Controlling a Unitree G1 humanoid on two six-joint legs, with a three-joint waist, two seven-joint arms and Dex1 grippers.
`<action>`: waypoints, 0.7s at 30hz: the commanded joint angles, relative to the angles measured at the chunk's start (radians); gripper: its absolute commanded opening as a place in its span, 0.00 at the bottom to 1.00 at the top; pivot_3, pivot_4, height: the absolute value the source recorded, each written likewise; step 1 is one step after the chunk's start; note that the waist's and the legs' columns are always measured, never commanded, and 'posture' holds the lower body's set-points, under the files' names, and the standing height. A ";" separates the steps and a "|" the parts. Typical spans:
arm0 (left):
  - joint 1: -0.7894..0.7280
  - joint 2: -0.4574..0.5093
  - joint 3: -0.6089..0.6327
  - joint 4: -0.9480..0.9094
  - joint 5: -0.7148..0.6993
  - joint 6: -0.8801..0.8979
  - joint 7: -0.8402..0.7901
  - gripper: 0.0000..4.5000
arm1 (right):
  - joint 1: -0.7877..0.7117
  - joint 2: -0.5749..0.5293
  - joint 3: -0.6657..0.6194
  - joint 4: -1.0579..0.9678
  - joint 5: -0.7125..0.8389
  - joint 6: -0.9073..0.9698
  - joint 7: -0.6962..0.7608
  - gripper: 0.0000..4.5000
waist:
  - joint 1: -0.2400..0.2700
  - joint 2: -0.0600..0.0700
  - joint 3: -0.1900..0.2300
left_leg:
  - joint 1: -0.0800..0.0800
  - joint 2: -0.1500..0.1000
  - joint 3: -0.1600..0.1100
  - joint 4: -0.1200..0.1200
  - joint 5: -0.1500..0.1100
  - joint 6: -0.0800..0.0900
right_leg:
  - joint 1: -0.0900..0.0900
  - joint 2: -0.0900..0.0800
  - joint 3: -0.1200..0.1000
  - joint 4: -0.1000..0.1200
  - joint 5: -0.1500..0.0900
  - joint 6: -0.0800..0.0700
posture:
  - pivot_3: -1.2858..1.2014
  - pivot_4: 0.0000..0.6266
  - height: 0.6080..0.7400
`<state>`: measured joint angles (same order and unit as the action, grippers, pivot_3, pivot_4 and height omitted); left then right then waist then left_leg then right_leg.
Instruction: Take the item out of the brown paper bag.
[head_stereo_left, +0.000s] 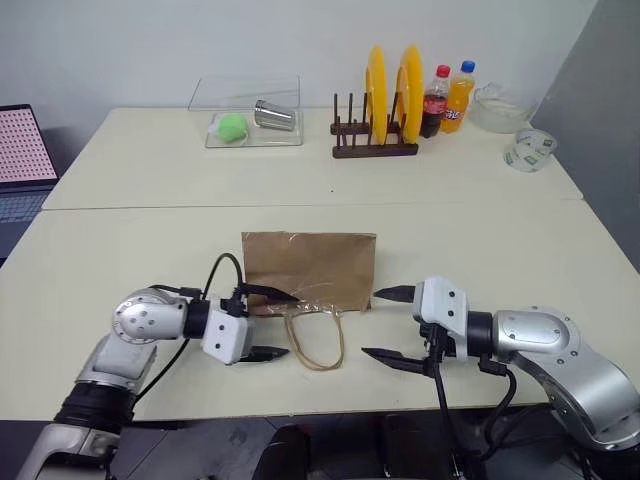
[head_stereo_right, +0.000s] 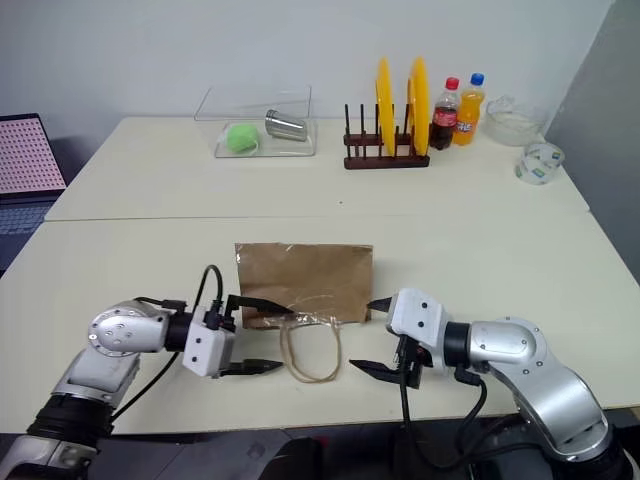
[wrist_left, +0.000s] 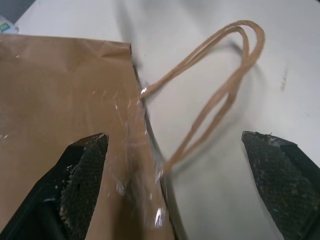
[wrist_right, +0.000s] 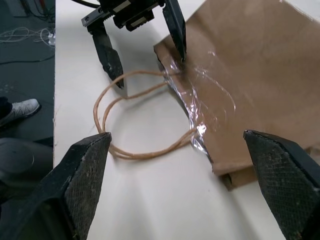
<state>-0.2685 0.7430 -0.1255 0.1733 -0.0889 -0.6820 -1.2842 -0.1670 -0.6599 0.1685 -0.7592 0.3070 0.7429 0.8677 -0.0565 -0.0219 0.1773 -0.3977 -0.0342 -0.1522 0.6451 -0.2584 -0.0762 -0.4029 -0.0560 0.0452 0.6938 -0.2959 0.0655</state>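
Paper bag first: the brown paper bag (head_stereo_left: 308, 270) lies flat on the counter (head_stereo_left: 150, 230), in the middle near the front edge. Its mouth faces the robot, and its two thin cord handles (head_stereo_left: 316, 340) lie in loops on the counter in front of it. Something clear and shiny like plastic (wrist_right: 200, 107) shows at the mouth of the bag.

On one side of the handles is the left gripper (head_stereo_left: 267, 323). Its fingers are spread wide and hold nothing. One finger (wrist_left: 82, 175) is over the bag's front corner, and the other is over the bare counter beside the loops.

On the other side is the right gripper (head_stereo_left: 390, 325). Its fingers are also spread wide and hold nothing. One finger tip is just beside the bag's other front corner.

Far back on the counter are a clear box (head_stereo_left: 247, 112) with a green ball (head_stereo_left: 232, 126) and a metal cup (head_stereo_left: 274, 116), a rack with yellow plates (head_stereo_left: 390, 95), and two drink bottles (head_stereo_left: 447, 98).
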 joint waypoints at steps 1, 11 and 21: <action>-0.023 -0.011 -0.013 -0.008 0.018 -0.002 0.056 1.00 | 0.008 -0.019 -0.013 -0.045 0.032 -0.001 -0.010 0.99 | 0.000 0.000 0.000 | 0.000 0.000 0.000 0.000 0.000 0.000 | 0.000 0.000 0.000 0.000 0.000 0.000 | 0.52 0.24 1.00; 0.027 0.089 -0.008 -0.052 -0.120 0.072 -0.029 1.00 | 0.052 -0.078 -0.018 -0.066 0.079 0.001 -0.008 0.99 | -0.003 0.000 0.000 | 0.001 0.002 0.000 0.000 0.000 0.000 | 0.000 0.001 0.000 0.000 0.000 0.000 | 0.52 0.24 1.00; -0.007 0.020 -0.029 -0.048 -0.117 0.092 0.013 1.00 | 0.032 -0.083 0.002 -0.044 0.088 -0.013 -0.015 0.99 | 0.002 0.000 0.000 | 0.001 0.001 0.000 0.000 0.000 0.000 | 0.003 0.001 -0.001 -0.001 0.000 0.000 | 0.52 0.24 1.00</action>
<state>-0.2643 0.7645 -0.1530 0.1300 -0.2159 -0.5633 -1.2838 -0.1291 -0.7381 0.1772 -0.7819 0.3777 0.7480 0.8535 -0.0541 -0.0224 0.1770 -0.3965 -0.0328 -0.1527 0.6453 -0.2585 -0.0762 -0.4003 -0.0549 0.0439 0.6925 -0.2959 0.0655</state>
